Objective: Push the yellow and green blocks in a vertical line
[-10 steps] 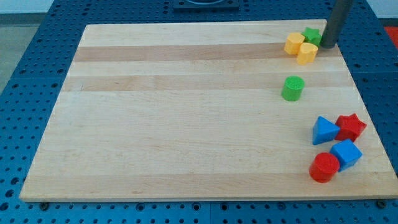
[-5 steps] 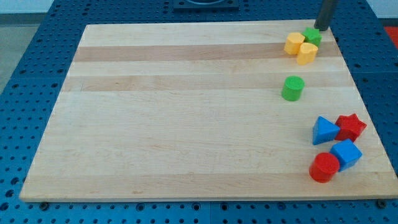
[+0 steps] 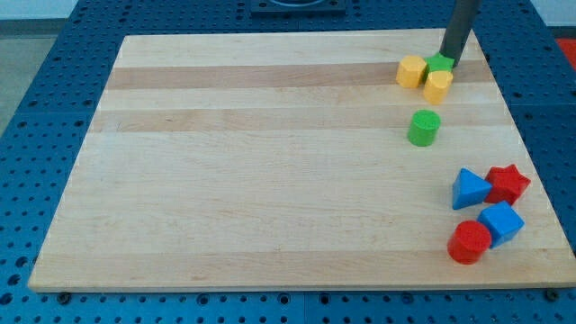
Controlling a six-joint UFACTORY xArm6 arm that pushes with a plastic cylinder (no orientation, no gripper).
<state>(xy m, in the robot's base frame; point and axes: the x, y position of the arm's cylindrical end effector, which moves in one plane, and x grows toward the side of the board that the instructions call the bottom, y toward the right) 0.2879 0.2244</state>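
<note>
My tip is at the view's top right, touching the right side of a small green block. A yellow block lies just left of that green block. A second yellow block sits right below the green block, touching it. A green cylinder stands apart, lower down, roughly under the second yellow block.
At the view's right edge of the wooden board is a cluster: a blue triangular block, a red star, a blue block and a red cylinder.
My tip came down and left against the small green block, which shifted left and down. Both yellow blocks moved too, one further left and one downward.
</note>
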